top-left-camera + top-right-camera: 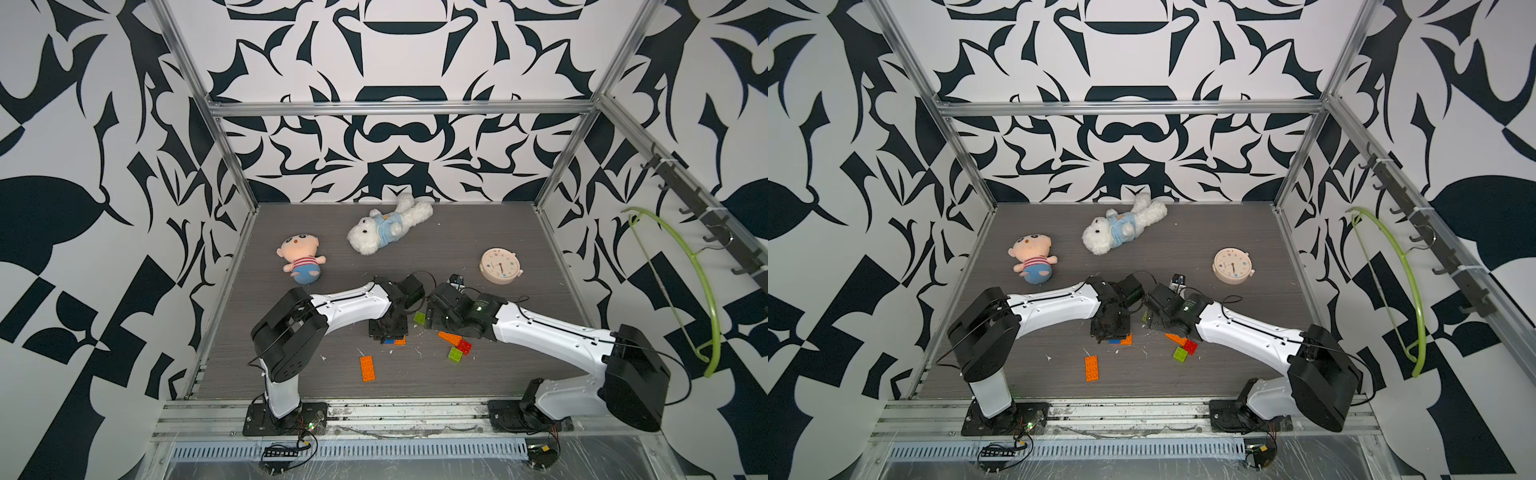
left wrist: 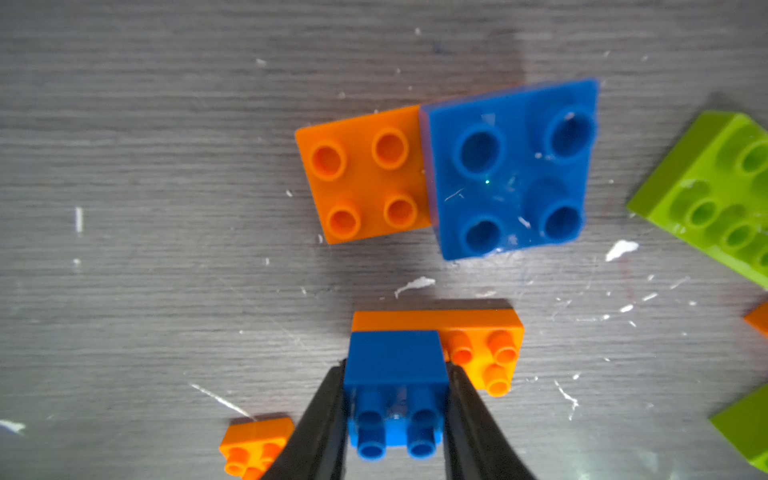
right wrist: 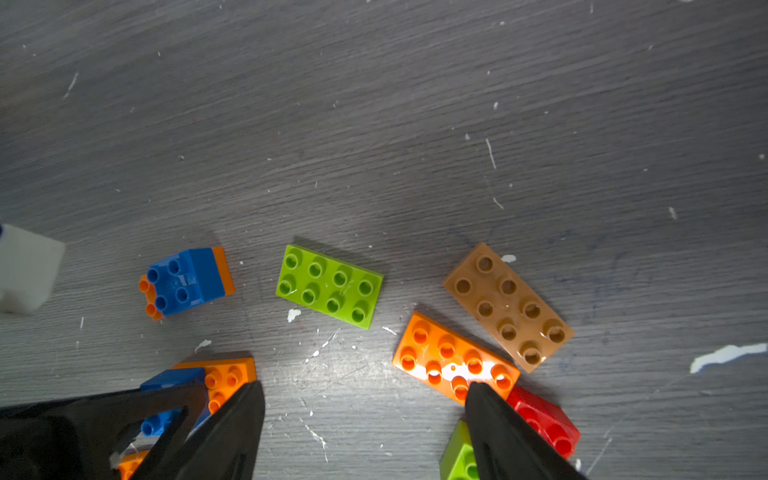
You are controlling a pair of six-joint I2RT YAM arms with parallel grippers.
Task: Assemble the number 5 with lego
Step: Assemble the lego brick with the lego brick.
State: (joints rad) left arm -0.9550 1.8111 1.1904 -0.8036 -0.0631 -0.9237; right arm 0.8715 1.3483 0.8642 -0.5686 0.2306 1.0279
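Doll (image 1: 300, 258) at ten o'clock, bear (image 1: 386, 228) at twelve, clock (image 1: 500, 266) at two; bare table (image 1: 440, 253) between them, bricks (image 1: 367, 368) litter six.

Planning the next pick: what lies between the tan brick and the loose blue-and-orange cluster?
A green brick, studs up, between tan brick and cluster; the right wrist view shows it.

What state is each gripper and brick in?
left gripper: shut on blue brick
blue brick: clamped, stacked on orange brick
right gripper: open, empty
long green brick: loose, flat, studs up
tan brick: loose, flat, studs up
blue-orange pair: joined, not held
lone orange brick: flat, apart from others
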